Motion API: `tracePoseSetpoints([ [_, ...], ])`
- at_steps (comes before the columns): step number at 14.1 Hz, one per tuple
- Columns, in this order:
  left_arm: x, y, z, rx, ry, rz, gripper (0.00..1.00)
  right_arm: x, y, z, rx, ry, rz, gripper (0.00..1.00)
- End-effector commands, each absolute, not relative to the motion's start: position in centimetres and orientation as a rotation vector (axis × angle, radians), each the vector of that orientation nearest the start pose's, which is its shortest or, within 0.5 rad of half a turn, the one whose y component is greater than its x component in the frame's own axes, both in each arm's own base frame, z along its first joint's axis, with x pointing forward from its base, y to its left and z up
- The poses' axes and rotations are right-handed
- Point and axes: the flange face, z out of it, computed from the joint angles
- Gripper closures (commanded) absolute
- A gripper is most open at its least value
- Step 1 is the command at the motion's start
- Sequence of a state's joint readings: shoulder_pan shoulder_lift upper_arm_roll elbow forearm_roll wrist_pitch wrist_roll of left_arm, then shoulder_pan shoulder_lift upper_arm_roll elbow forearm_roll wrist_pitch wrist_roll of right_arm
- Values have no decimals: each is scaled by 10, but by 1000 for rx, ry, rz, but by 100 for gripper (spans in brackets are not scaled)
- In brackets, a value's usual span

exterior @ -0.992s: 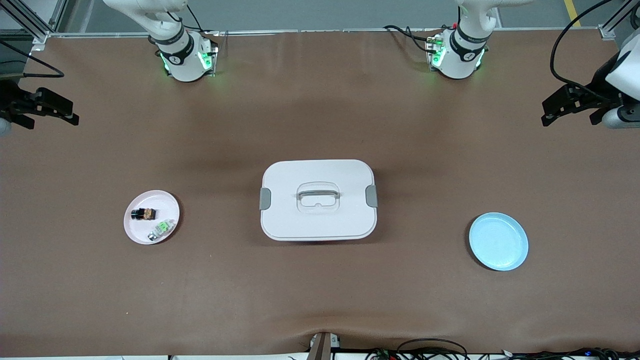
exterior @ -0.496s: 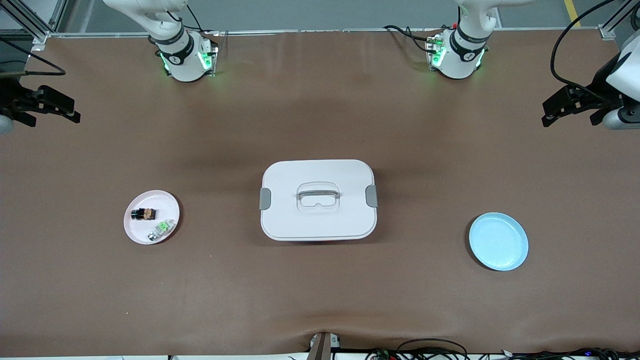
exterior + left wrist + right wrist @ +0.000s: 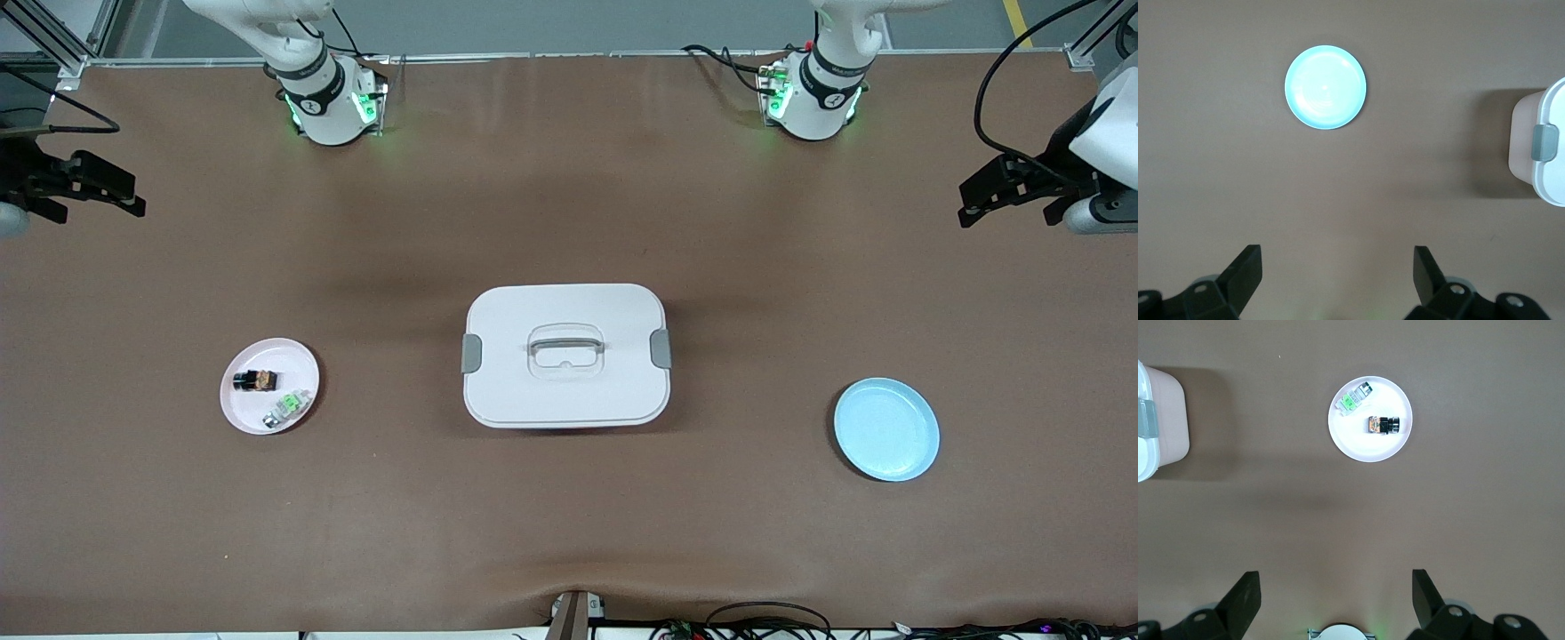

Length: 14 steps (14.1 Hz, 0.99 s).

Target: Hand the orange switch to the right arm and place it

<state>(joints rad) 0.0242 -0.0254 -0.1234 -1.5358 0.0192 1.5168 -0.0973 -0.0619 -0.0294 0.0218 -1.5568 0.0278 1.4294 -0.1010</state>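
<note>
The orange switch (image 3: 256, 380), a tiny black block with an orange centre, lies on a small pink-white plate (image 3: 244, 413) toward the right arm's end of the table. It also shows in the right wrist view (image 3: 1382, 425), on the plate (image 3: 1365, 447). My right gripper (image 3: 133, 197) is open and empty, high over the table's edge at that end; in its wrist view (image 3: 1336, 581) the jaws stand wide apart. My left gripper (image 3: 967, 204) is open and empty over the left arm's end of the table, and in its wrist view (image 3: 1337, 257) the jaws also stand wide apart.
A green-and-clear component (image 3: 289, 406) lies beside the switch on the same plate. A white lidded box (image 3: 565, 356) with a handle stands mid-table. A light blue plate (image 3: 886, 429) sits toward the left arm's end and shows in the left wrist view (image 3: 1325, 87).
Both grippers have stayed practically where they were. Nothing on the table has moved.
</note>
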Motion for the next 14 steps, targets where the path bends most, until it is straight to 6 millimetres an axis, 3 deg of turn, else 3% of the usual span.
tracePoseSetpoints([
  [1,538,-54,655,-3133,40,-18,0,521,-19,639,-3102,-71,132,0],
  [14,536,-60,657,-3134,57,-15,0,524,-24,640,-3098,-54,96,0],
])
